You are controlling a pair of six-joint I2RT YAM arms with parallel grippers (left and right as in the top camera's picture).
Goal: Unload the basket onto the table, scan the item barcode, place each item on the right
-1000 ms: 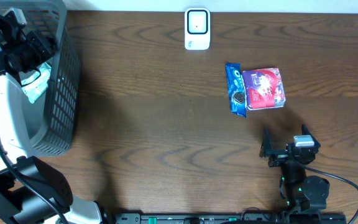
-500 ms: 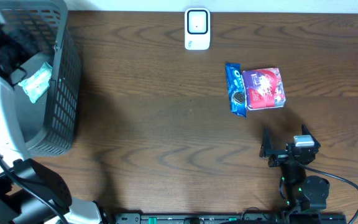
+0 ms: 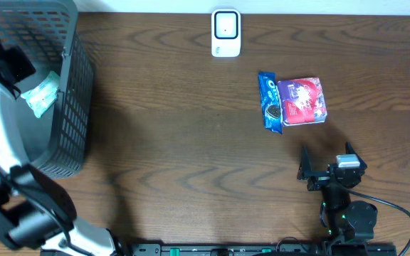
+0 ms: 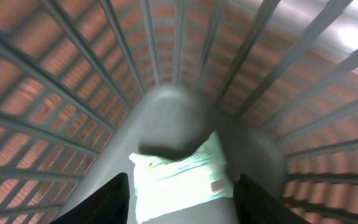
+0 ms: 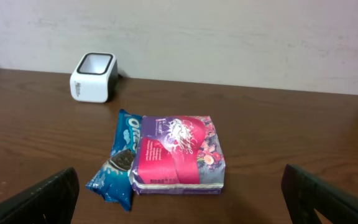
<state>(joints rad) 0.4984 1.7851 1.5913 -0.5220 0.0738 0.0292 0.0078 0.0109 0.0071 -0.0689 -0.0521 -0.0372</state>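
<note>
Since before, our left gripper (image 4: 183,183) has parted over the soft mint packet (image 3: 41,94) in the mesh basket (image 3: 77,85), far left. Our right gripper (image 5: 180,169) gapes; only its view shows the side of the boxy scanner (image 5: 93,76).

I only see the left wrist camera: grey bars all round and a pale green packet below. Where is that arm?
Observer: From overhead, the left gripper is over a grey basket at the table's left end. The green packet lies inside it.
Visitor: Is anything else waiting to be scanned?
Observer: A blue Oreo pack and a purple packet lie touching, side by side, on the table's right half.
Visitor: And the scanner?
Observer: A small white box, likely the scanner, stands at the table's far edge, apart from both packs.
</note>
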